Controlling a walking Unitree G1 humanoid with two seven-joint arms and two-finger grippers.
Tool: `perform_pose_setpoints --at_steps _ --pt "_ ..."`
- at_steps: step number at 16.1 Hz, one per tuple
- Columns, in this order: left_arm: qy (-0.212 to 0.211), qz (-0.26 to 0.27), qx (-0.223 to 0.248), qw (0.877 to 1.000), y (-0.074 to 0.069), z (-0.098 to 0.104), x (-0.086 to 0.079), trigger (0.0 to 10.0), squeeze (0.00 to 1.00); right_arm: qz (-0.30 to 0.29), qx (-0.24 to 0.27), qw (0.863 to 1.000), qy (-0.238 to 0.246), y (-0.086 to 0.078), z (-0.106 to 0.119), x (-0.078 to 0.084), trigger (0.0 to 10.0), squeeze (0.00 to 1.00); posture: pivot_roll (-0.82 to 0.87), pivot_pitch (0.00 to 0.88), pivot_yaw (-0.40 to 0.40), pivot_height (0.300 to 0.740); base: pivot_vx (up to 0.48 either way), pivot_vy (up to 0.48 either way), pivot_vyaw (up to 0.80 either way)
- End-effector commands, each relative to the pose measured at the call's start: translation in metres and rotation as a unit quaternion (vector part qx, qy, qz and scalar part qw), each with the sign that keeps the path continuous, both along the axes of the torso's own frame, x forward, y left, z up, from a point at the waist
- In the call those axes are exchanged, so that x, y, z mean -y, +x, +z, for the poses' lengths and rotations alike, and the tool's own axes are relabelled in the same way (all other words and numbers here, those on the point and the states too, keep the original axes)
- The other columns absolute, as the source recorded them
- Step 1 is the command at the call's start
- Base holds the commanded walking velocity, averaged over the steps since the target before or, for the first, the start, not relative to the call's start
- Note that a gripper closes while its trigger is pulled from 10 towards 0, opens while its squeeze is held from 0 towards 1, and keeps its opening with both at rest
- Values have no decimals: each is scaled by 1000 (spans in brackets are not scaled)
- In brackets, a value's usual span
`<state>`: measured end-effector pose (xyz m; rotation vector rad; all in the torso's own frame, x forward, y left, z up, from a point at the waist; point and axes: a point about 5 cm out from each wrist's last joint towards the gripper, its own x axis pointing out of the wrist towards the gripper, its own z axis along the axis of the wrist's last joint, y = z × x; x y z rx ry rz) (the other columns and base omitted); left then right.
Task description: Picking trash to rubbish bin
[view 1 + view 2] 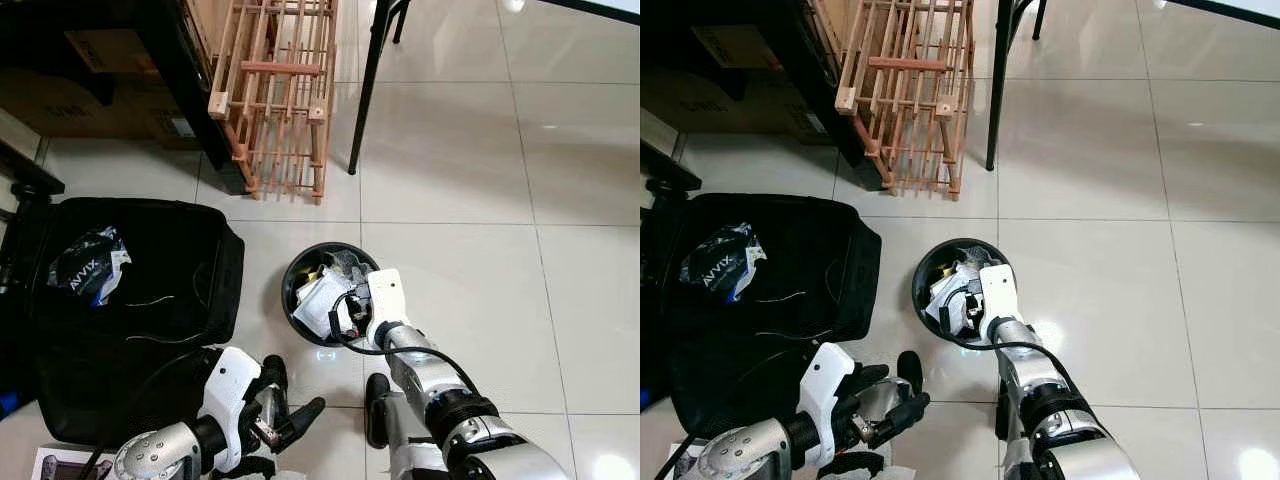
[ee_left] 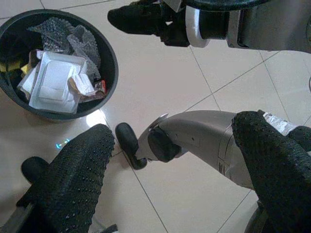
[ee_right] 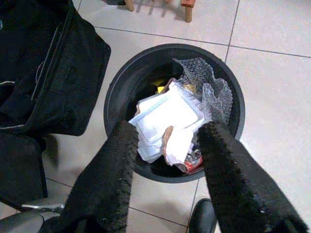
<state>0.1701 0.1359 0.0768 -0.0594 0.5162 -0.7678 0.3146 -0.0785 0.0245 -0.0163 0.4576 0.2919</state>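
Black and round, the rubbish bin [image 3: 121, 92] stands on the pale tiled floor [image 1: 470, 180] beside an open black suitcase [image 1: 150, 300]; inside it lie a white foam tray [image 3: 165, 116], clear bubble wrap [image 3: 206, 90] and scraps of torn paper. The right pincer [image 3: 167, 145] hangs directly above the bin with its two black fingers spread wide apart and nothing between them. The left pincer [image 1: 290, 405] is held low near the robot's body, its fingers likewise parted and empty.
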Motion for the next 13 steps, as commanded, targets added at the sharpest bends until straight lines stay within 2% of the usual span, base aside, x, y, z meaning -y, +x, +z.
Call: perform_pose_setpoints --at_steps 1,3,7,11,13 --pt "7 0 -20 1000 -6 -8 0 10000 0 -1 -19 1000 -1 -8 -10 1 10000 1000 180 468 33 740 0 0 0" --pt "6 -1 -18 1000 -4 -8 0 10000 0 -4 -15 1000 -3 -6 -9 3 10000 1000 178 462 32 740 0 0 0" --pt "8 -2 -3 1000 8 -9 3 10000 0 -28 17 999 -23 1 -1 18 10000 1000 166 397 32 740 0 0 0" --pt "9 11 27 1000 29 -7 5 10000 0 -51 68 996 -41 5 10 34 10000 1000 140 319 41 740 0 0 0" --pt "12 23 46 999 44 -5 8 10000 0 -72 97 992 -43 4 17 43 10000 1000 124 264 41 740 0 0 0"
